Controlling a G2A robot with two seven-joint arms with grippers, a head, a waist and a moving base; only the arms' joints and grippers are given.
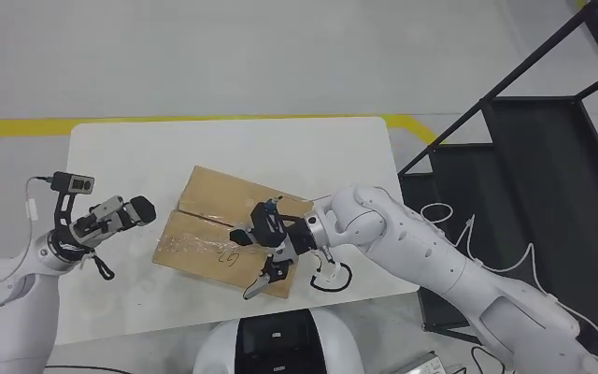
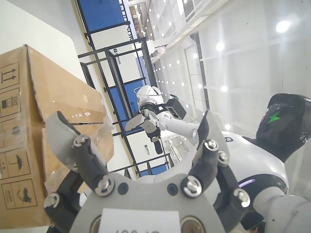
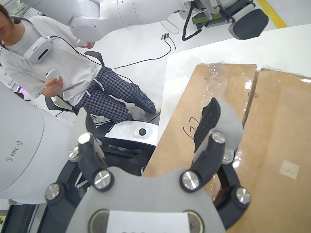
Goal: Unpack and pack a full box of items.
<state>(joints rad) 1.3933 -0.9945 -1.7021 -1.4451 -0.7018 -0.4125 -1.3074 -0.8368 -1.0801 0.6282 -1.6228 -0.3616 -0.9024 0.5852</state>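
Observation:
A brown cardboard box [image 1: 210,220] lies in the middle of the white table [image 1: 140,150], its top flaps closed under clear tape with a pen mark near the front edge. My right gripper [image 1: 245,262] hangs open at the box's front edge. In the right wrist view the box [image 3: 279,122] lies under one finger [image 3: 213,115], while the other finger sits off the box's edge. My left gripper [image 1: 121,238] is open and holds nothing, hovering left of the box above the table. The left wrist view shows the box's printed side [image 2: 21,112] close by.
A black cable loop [image 1: 332,276] hangs from my right wrist by the box's front right corner. A black metal stair frame [image 1: 523,140] stands off the table's right side. Bare table surface stretches behind and to the left of the box.

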